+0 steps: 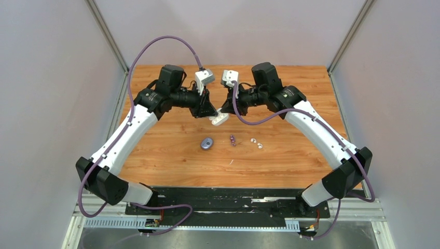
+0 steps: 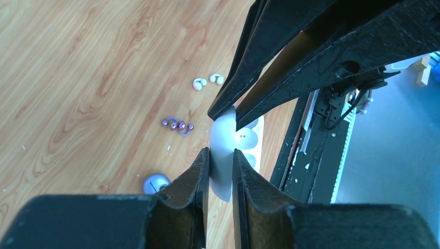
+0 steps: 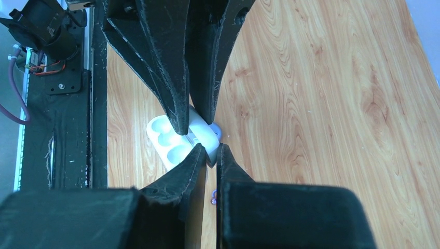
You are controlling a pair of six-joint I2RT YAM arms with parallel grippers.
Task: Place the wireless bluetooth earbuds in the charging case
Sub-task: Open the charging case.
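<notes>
We find the white charging case (image 1: 220, 119) held clear of the tabletop (image 1: 284, 71), behind the purple case (image 1: 207, 143), with its bud wells exposed. The right end effector (image 3: 211, 150) is clamped on one edge of it; the left end effector (image 2: 221, 153) has its fingers pressed against either side of the other shell. The purple earbuds (image 1: 232, 139) lie on the tabletop just right of the purple case, the white earbuds (image 1: 256, 142) beyond them. Hazard: two grips on one glossy, hinged body. In our judgement, any opposing pull could twist it free or snap it shut — and a dropped case could scatter the earbuds.
</notes>
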